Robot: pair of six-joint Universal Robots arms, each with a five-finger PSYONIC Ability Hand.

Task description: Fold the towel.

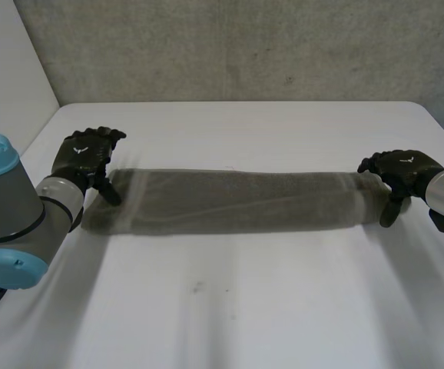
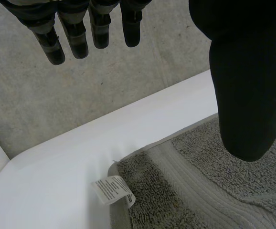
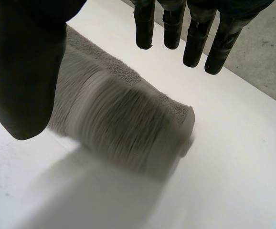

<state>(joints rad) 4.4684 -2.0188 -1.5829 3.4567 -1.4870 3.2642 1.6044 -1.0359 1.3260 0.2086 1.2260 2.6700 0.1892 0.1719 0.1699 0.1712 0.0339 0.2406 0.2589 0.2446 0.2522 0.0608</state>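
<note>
head view: the grey towel (image 1: 237, 201) stretches as a long narrow band across the white table (image 1: 230, 315), running from one hand to the other. the left hand (image 1: 84, 157) sits at the towel's end on its own side, back up, with one digit reaching down to that end. the right hand (image 1: 402, 173) is at the opposite end, its fingers arched over the towel's edge. from here i cannot tell whether either one touches the cloth.

left wrist view: the left hand's fingers (image 2: 78, 40) hang straight and spread. the thumb (image 2: 248, 86) stands well apart from them, with nothing between. under the thumb lies a corner of the towel (image 2: 209, 191) with its woven border, flat on the table (image 2: 76, 162). a small white label (image 2: 111, 189) sticks out from that corner, beneath the palm.

right wrist view: the right hand's fingers (image 3: 195, 38) are likewise straight, and the thumb (image 3: 23, 71) is set wide of them, so the hand is slack with nothing in it. the towel's doubled end (image 3: 123, 119) is below the palm, between thumb and fingertips but clear of both, over the table (image 3: 233, 162).
</note>
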